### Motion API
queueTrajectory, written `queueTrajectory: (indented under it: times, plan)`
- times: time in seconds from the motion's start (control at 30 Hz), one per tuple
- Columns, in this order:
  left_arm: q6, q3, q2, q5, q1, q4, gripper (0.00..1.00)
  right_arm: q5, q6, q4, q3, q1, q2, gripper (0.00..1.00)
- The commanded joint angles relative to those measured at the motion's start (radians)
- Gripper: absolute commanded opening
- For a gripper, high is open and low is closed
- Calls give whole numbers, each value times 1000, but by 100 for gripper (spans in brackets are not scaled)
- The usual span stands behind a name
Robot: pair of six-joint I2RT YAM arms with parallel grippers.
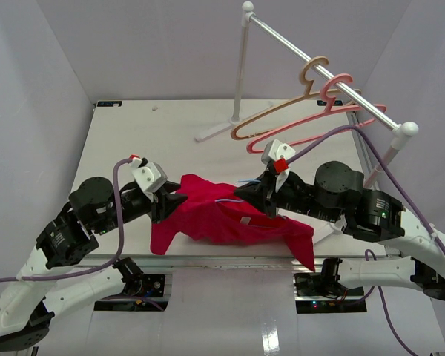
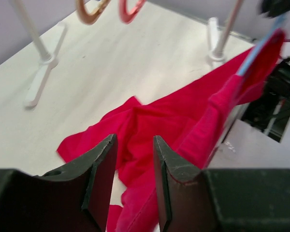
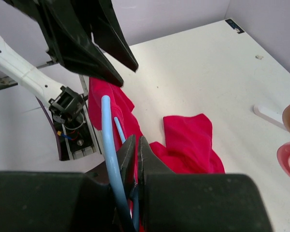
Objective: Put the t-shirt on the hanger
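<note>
Just ahead of the half-open left claw, a bit right: the t-shirt.
Shut tight, the right claw pinches the hanger, pointing toward the left claw.

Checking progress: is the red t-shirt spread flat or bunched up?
Bunched up: the t-shirt hangs in loose folds above the table, not spread flat.

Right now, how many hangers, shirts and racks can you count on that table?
Hangers: 3 (thick tan hanger, thick pink hanger, thin light-blue wire hanger)
Crimson-red cloth t-shirt: 1
White clothes rack: 1
Total: 5
</note>
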Motion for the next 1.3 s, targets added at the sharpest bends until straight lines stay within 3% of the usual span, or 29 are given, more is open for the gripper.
queueTrajectory:
  times: [0.0,0.1,0.43,0.73,1.07,1.13,1.23,1.27]
  plan:
    - [26,17,33,-219,4,-53,47,7,-14,-64,166,0,56,8]
    - [27,9,28,-300,4,-86,46,46,-14,-118,251,0,93,8]
    - [11,94,-51,-323,2,-173,44,146,-58,-151,283,0,80,8]
    - [-29,57,-140,-66,4,-184,50,185,-58,-148,295,1,49,8]
    - [-69,-116,-91,-83,4,-50,50,173,-49,-104,274,1,26,8]
    - [-69,-146,-76,-122,4,-25,40,173,-47,-97,271,0,24,8]
    - [-74,-161,-57,-200,4,-20,0,170,-53,-99,272,1,26,8]
    - [-79,-164,-57,-237,4,-23,0,176,-55,-100,273,1,27,8]
